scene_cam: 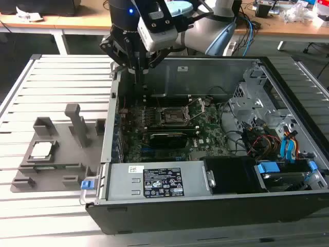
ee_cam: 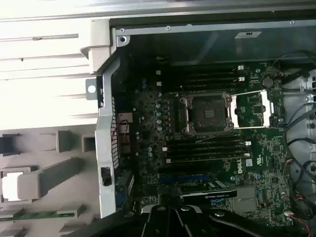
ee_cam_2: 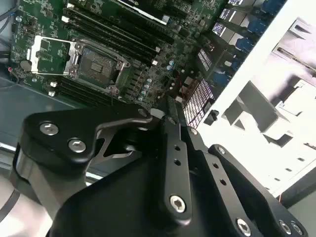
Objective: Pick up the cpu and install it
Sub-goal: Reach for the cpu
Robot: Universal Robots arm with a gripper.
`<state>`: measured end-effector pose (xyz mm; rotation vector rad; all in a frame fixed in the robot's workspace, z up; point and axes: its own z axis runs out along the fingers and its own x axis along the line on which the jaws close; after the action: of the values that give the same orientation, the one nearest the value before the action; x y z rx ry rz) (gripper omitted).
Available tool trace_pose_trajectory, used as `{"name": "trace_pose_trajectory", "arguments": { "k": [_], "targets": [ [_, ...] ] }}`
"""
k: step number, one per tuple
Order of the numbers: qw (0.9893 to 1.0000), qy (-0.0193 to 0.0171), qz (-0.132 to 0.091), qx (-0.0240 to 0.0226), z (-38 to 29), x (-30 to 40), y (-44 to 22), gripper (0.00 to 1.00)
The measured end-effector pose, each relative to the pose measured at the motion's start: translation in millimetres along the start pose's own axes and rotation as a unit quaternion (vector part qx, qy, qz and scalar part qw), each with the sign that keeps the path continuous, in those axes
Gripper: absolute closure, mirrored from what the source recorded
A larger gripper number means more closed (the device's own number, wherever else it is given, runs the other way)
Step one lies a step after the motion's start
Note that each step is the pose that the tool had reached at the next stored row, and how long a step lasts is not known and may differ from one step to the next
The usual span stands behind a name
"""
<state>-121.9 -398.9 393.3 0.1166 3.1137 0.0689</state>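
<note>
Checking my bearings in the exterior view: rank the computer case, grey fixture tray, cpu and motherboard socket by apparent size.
1. computer case
2. grey fixture tray
3. motherboard socket and cpu look about alike, so they are left unranked.

Cpu [scene_cam: 41, 150]: small flat square, pale silver top, thin darker edge. Lies flat, top up, seated in a square recess of the grey fixture tray [scene_cam: 61, 172]. Not held, nothing touching it. Well apart from the pincer [scene_cam: 138, 72], off to the exterior view's left of it and lower, outside the computer case
</note>
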Motion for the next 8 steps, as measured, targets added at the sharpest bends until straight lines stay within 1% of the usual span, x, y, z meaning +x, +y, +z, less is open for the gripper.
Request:
{"name": "trace_pose_trajectory", "arguments": {
  "k": [1, 2, 4, 5, 6, 8],
  "targets": [
    [1.0000, 0.0000, 0.000, 0.0001, -0.1, 1.9, -0.2, 0.89],
    [1.0000, -0.0001, 0.000, 0.0000, -0.2, 7.3, -0.5, 0.89],
    [1.0000, -0.0006, 0.000, -0.0001, -0.6, 24.1, -1.8, 0.89],
    [1.0000, -0.0009, 0.000, -0.0001, -0.9, 36.1, -2.7, 0.89],
    [1.0000, -0.0010, 0.000, -0.0001, -1.1, 43.1, -3.2, 0.89],
    [1.0000, -0.0011, 0.000, -0.0001, -1.2, 53.3, -4.0, 0.89]
  ]
}}
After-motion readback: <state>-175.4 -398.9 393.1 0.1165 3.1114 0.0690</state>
